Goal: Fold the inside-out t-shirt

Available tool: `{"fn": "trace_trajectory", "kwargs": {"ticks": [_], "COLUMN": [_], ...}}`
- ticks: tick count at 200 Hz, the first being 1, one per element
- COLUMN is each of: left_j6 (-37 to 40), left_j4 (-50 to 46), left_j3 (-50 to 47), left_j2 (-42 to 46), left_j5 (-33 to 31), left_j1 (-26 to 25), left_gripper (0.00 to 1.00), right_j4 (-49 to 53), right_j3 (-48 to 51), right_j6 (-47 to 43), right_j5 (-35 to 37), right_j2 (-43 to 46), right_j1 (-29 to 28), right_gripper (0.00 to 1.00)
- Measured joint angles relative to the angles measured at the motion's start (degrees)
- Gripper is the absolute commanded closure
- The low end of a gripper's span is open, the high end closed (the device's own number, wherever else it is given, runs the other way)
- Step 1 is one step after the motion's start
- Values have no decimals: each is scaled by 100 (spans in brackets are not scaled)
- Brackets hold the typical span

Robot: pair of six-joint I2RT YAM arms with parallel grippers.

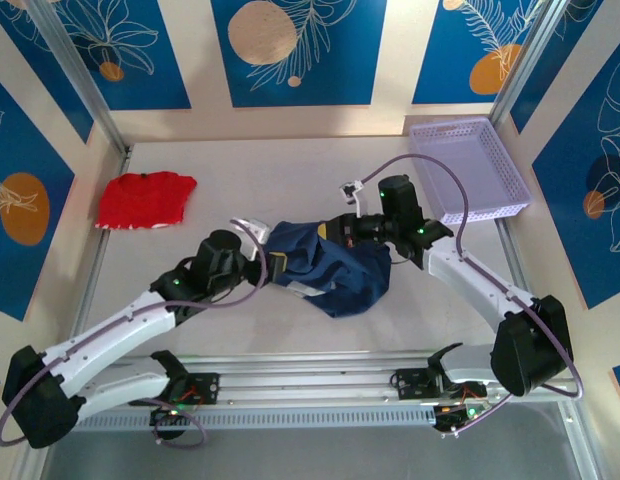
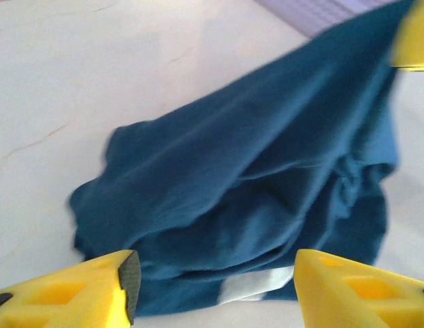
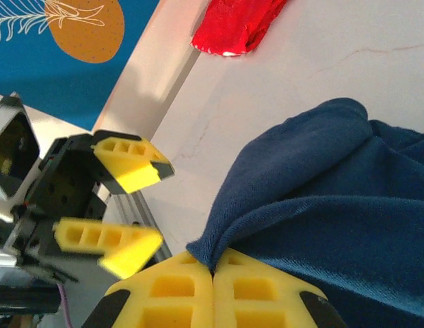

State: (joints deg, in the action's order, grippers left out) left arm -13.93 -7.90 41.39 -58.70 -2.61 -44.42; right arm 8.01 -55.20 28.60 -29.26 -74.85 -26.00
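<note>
Blue leaf-patterned panels walled in the pale table I was working over. On the right wrist camera, the right gripper had its yellow fingers pressed together on a folded edge of the inside-out t-shirt, with the navy cloth rising out of the seam between them. From above, that gripper sat at the middle of the shirt's far side. The left gripper stood spread, both fingers clear of the fabric, with a small pale tag lying between them. In the overhead view it was at the shirt's left end, facing the right one across the cloth.

The t-shirt lay bunched in a heap at mid-table between the two grippers. Its long axis ran roughly left to right, slanting from far-left to near-right, and I could not tell collar from hem. A red garment lay well apart at the far left, and a lilac basket sat at the far right corner.
</note>
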Motion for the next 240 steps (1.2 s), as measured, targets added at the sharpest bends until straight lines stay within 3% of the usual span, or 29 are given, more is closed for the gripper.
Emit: {"fn": "trace_trajectory", "kwargs": {"ticks": [36,56,68,97,108,116,148,194,240], "left_j6": [210,262,273,334,304,299,-109,-1021,-1633], "left_j4": [315,457,566,728,789,820,833,828,566], "left_j3": [372,691,892,1362,1462,1473,1469,1464,1464], "left_j2": [-1222,-1759,-1998,-2426,-2516,-2529,-2389,-1746,-1495], "left_j5": [577,673,697,710,713,739,1198,1950,2135], "left_j1": [-262,-273,-273,-273,-273,-269,-111,249,315], "left_gripper": [40,48,56,92,100,100,100,100,100], "right_j4": [-94,-114,-116,-114,-72,24,772,1294,1718], "right_j3": [0,0,0,2,2,2,-94,-168,-168], "right_j6": [243,317,341,356,310,245,-341,-1095,-1346], "right_j5": [-186,-232,-240,-247,-177,-72,1029,2715,3744], "right_j2": [0,0,0,7,37,87,527,1423,1648], "right_j1": [96,153,184,221,225,227,127,-439,-1043], "right_gripper": [100,100,100,98,94,91,61,10,8]}}
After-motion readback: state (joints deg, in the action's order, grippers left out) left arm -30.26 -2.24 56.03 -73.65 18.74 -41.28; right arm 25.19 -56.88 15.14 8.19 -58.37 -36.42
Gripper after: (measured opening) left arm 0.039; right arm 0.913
